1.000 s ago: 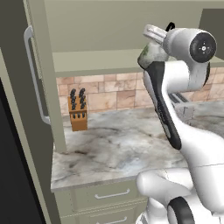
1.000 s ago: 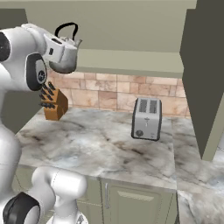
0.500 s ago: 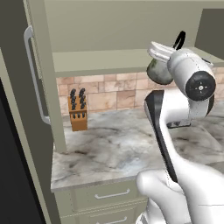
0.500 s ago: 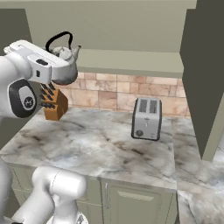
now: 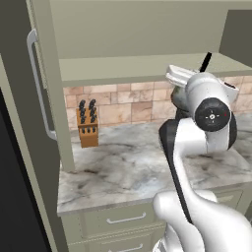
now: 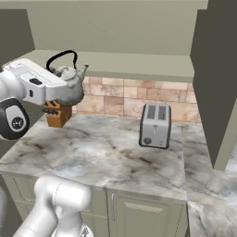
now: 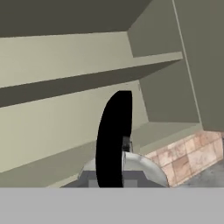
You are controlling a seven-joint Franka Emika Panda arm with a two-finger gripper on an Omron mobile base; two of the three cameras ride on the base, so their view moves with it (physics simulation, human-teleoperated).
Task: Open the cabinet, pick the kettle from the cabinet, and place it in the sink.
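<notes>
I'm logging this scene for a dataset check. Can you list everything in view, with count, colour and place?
cabinet: one, pale grey-green, on the wall, door open
kettle: one, silver-grey with black handle, held in the air in front of the cabinet shelf
knife block: one, brown with dark handles, on the counter against the backsplash
toaster: one, silver, on the counter by the backsplash
counter: one, grey-veined marble, with drawers below
backsplash: one, tan tile
gripper: one, white, fingers shut on the kettle
</notes>
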